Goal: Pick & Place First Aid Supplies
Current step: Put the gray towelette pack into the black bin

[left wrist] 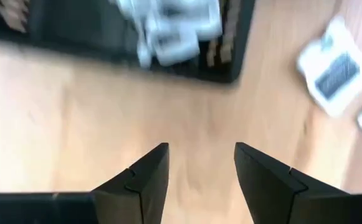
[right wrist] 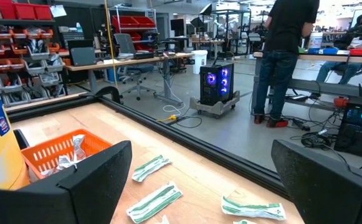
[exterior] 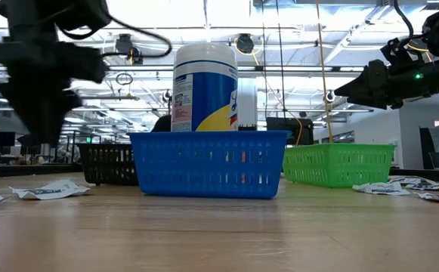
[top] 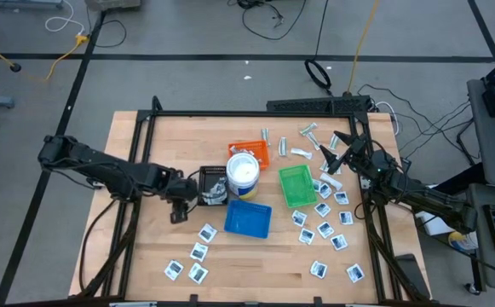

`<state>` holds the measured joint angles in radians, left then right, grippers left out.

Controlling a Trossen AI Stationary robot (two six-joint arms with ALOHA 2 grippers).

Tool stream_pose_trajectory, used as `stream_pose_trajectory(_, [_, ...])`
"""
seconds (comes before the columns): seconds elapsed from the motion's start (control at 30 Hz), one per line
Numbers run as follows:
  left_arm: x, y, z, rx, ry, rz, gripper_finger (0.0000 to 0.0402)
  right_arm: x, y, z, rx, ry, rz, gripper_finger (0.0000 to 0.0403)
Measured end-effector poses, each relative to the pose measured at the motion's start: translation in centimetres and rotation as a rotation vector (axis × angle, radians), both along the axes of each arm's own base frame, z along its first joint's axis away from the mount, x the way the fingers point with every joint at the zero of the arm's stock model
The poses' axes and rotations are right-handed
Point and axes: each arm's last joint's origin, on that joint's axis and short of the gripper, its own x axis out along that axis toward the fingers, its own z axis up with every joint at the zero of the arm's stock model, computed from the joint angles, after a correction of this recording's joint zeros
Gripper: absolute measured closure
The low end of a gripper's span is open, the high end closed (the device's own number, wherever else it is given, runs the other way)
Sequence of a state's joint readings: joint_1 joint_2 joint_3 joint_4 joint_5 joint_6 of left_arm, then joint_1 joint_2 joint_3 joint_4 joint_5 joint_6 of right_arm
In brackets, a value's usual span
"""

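Tub (top: pixel 243 173): centre, between four trays.
Packets (top: pixel 328 228): scattered right and front-left.
Strips (top: pixel 308 132): behind, right.

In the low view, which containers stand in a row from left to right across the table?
black tray → blue tray, with the white tub rising behind it → green tray.

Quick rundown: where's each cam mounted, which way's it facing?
High: overhead, straight down; both arms, blue tray.
Low: table height, level; blue tray, white tub behind.
Left wrist: on left arm, down past the half-open left hand at black tray.
Right wrist: level past the open right hand into room; orange tray.
Shared: high and low both see blue tray.
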<state>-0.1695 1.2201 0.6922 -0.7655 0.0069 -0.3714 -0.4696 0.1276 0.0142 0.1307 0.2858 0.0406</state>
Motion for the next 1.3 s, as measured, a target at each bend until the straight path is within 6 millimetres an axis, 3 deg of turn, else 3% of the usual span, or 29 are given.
stream_pose_trajectory(0.2, [-1.2,-0.6,-0.2,-0.062,0.132,0.047,0.0226,0.0,0.0,0.0,0.000,0.000,0.000,0.0023])
stream_pose_trajectory(0.5, [-1.2,-2.6,-0.8,-0.106,0.175,0.114,0.0227,0.0,0.0,0.0,0.000,0.000,0.000,0.0023])
stream_pose_trajectory(0.77, [-1.6,-6.1,-1.6,-0.105,0.257,0.143,0.0227,0.0,0.0,0.0,0.000,0.000,0.000,0.0023])
stream_pose_trajectory(1.3, [-0.1,-14.1,0.8,-0.145,0.233,0.074,0.0227,0.0,0.0,0.0,0.000,0.000,0.000,0.0023])
